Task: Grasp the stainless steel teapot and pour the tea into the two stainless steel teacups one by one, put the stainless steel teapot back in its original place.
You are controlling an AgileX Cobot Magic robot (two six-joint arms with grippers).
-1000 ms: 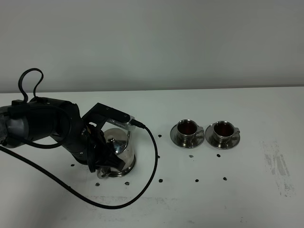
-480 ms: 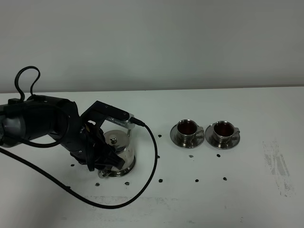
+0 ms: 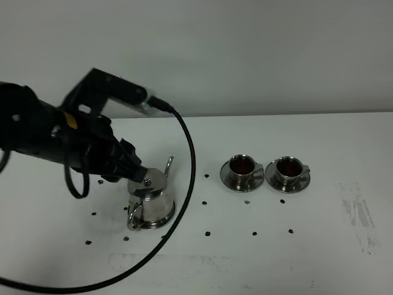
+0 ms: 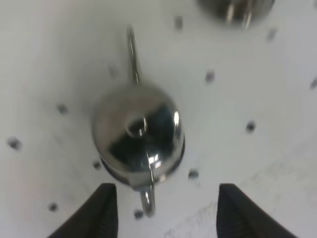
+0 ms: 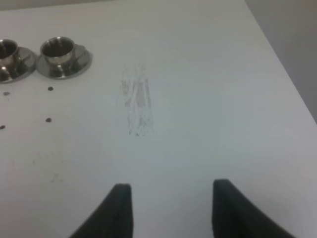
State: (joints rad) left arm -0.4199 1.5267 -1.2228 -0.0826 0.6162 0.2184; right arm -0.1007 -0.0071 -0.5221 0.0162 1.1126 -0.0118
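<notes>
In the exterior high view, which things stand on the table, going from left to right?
stainless steel teapot → left teacup → right teacup → scuffed grey patch

You have one stainless steel teapot (image 3: 150, 200) on the table, two stainless steel teacups (image 3: 243, 167) (image 3: 289, 168), each on its own saucer, making two saucers (image 3: 229, 180) (image 3: 302, 183), and both cups hold dark tea.
</notes>
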